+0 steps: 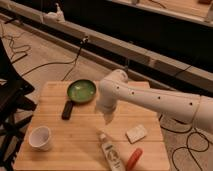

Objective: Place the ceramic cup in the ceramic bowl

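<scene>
The ceramic cup (40,137), small, plain and white, stands upright near the front left corner of the wooden table (60,152). The ceramic bowl (81,91), a shallow green dish with a short black handle (66,110), lies at the back of the table, left of centre. My white arm reaches in from the right. Its gripper (107,117) hangs over the middle of the table, just right of the bowl and well to the right of the cup. It holds nothing that I can see.
A white labelled tube (111,153) lies near the front edge, with a red object (134,159) beside it. A pale rectangular block (136,133) lies to the right. A black chair (11,97) stands left of the table. Cables run across the floor behind.
</scene>
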`<state>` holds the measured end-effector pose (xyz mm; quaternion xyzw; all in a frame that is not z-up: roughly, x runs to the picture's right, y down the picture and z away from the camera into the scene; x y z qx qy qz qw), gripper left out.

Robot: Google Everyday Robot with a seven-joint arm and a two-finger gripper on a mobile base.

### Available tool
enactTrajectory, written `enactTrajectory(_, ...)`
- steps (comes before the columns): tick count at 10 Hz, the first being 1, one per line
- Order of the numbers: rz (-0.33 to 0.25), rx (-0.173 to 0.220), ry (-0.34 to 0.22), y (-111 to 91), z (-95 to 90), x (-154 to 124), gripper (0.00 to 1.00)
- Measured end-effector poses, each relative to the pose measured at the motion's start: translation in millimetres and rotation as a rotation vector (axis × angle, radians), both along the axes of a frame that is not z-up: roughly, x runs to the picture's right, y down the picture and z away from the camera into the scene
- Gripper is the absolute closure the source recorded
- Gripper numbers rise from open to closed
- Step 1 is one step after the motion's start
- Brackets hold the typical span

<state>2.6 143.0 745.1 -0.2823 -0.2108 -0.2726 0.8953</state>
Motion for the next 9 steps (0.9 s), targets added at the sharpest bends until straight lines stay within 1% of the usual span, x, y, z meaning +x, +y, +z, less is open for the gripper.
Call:
enactTrajectory(1,0.028,-0.007,-0.008,-7.6,3.1,-3.6,0.43)
enactTrajectory(2,0.031,-0.005,-0.022,-11.9,4.0,-8.9,0.43)
enactTrajectory(4,0.033,0.013,-0.106,-29.7,4.0,-41.2,0.43)
enactTrajectory(5,0.032,0.015,-0.141,-33.9,2.7,-54.7,0.43)
enactTrajectory(6,0.022,0.017,-0.19,-37.1,0.3,-75.7,0.43)
enactTrajectory(7,-0.008,0.022,-0.227,-37.1,-2.4,-94.2,0.43)
enactTrajectory(9,-0.104,0.039,-0.287,-30.8,-11.4,-128.1,0.43)
